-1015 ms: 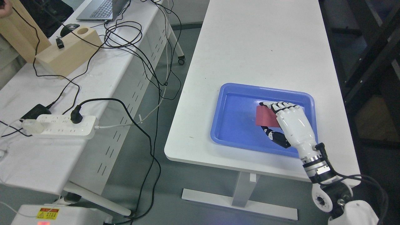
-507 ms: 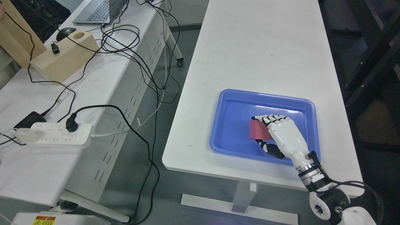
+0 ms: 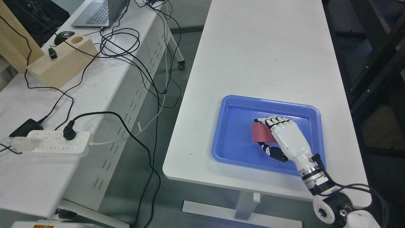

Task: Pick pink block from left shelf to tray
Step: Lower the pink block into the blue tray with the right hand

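My right hand (image 3: pixel 286 139) reaches in from the lower right corner of the picture and sits inside the blue tray (image 3: pixel 235 126), pinching the pink block (image 3: pixel 262 133) between fingers (image 3: pixel 272 121) above and thumb (image 3: pixel 273 152) below. The block shows as a dark pink slab, its left half sticking out past my fingertips toward the tray's left wall, its right half hidden under my palm. Whether its underside touches the tray floor I cannot tell. The block lies near the middle of the tray, a little toward the near rim.

The tray rests on the white table (image 3: pixel 262 53), close to its near edge and toward its right side, the tray's near rim running just inside the table's front edge. The far stretch of the tabletop is bare white.

Across the gap on the left stands a second white desk (image 3: pixel 38 177). Near its front edge lies a white power strip (image 3: pixel 53 143) with a black plug in it, and black cables (image 3: pixel 126 41) loop over the desk's right edge. A wooden block (image 3: pixel 61 63) with a round hole sits toward the far left, a mouse (image 3: pixel 63 34) just behind it, and a laptop (image 3: pixel 98 14) at the desk's far end
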